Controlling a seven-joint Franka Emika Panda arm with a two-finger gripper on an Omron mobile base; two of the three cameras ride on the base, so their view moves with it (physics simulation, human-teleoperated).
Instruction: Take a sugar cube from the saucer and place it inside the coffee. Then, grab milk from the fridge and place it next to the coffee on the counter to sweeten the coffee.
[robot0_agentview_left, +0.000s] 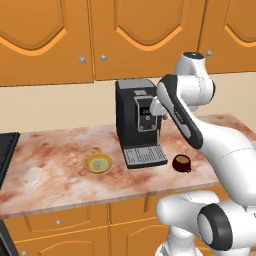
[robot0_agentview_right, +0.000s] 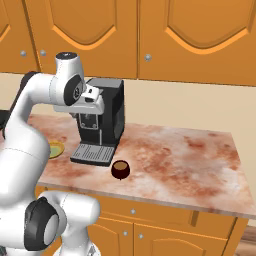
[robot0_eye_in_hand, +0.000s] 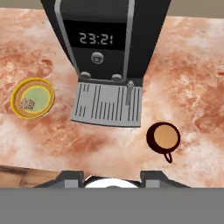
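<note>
Hovering high above the table (robot0_agentview_left: 50, 175), the end effector (robot0_eye_in_hand: 112, 176) points down at the worktop with nothing between its fingertips (robot0_eye_in_hand: 70, 176); their dark tips just peek up at the bottom of the hand view, standing apart with a gap between them, touching nothing. How wide they truly stand I cannot tell, since the tips are cut off. In the base views the arm rises, bends at the elbow and folds back toward the coffee machine (robot0_agentview_left: 138, 121), and the wrist sits in front of the machine's face, so the end effector itself is hard to make out there.

Below, the yellow saucer (robot0_eye_in_hand: 32, 97) with its olive centre lies on the table to the left of the machine's drip tray (robot0_eye_in_hand: 107, 105). A small pale speckled lump, the sugar cube (robot0_eye_in_hand: 28, 103), rests inside it, too small to make out sharply. The coffee (robot0_eye_in_hand: 163, 137), a dark cup of light brown liquid, stands to the right of the tray, apart from it, handle toward the table's front edge. Orange cabinets (robot0_agentview_left: 140, 35) hang above.
</note>
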